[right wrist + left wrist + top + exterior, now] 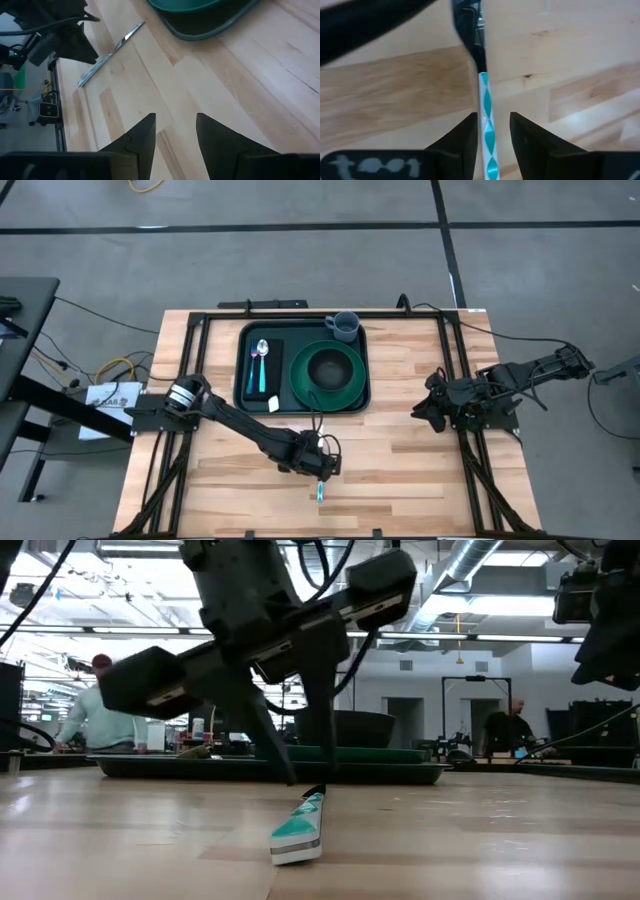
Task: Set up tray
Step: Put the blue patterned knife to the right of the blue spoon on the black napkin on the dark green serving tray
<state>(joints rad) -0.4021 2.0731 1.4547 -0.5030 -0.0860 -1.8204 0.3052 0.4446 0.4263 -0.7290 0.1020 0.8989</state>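
Note:
The dark green tray [300, 408] lies at the far middle of the table and also shows in the low view [270, 770]. A piece of cutlery with a teal-and-white handle [320, 492] lies flat on the wood near the front edge, its metal end pointing toward the tray [107, 52]. My left gripper [322, 470] points down over it, open. Its fingers stand on either side of the handle [486, 115], close to the table [308, 778]. My right gripper [420, 408] waits open at the table's right side, above bare wood [176, 132].
On the tray are a black napkin with teal-handled cutlery [262, 365], a green plate with a dark bowl [328, 375] and a grey mug [342, 327]. Black frame rails run along both table sides. People show in the room beyond the table in the low view. Bare wood lies between tray and front edge.

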